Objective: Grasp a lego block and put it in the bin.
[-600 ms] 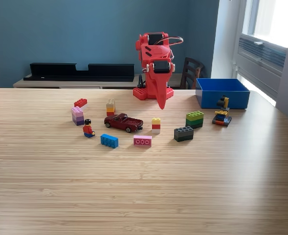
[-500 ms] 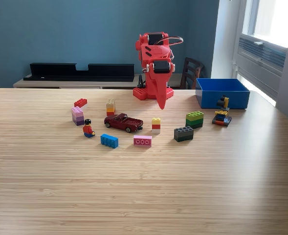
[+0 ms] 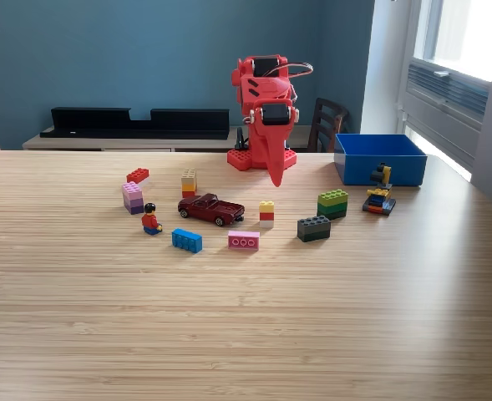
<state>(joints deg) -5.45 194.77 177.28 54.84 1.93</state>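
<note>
bin (image 3: 380, 159): blue, back of table on exterior view's right, beside the arm base; inside can't be seen.
blocks: green stack (image 3: 332, 203), dark block (image 3: 313, 228), yellow-red stack (image 3: 266, 213), pink block (image 3: 244, 241), blue block (image 3: 187, 241), purple stack (image 3: 133, 198), red block (image 3: 137, 175), tan stack (image 3: 189, 182), all loose on table (image 3: 246, 334).
gripper (image 3: 274, 177): red, pointing down, tip above table behind yellow-red stack, jaws together, holding nothing.
other: toy car (image 3: 211, 208) mid-cluster; minifigure (image 3: 151, 220) left of it; small build (image 3: 380, 192) just in front of bin.

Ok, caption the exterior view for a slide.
Red arm folded, claw hanging above a table of scattered lego blocks beside a blue bin.
</note>
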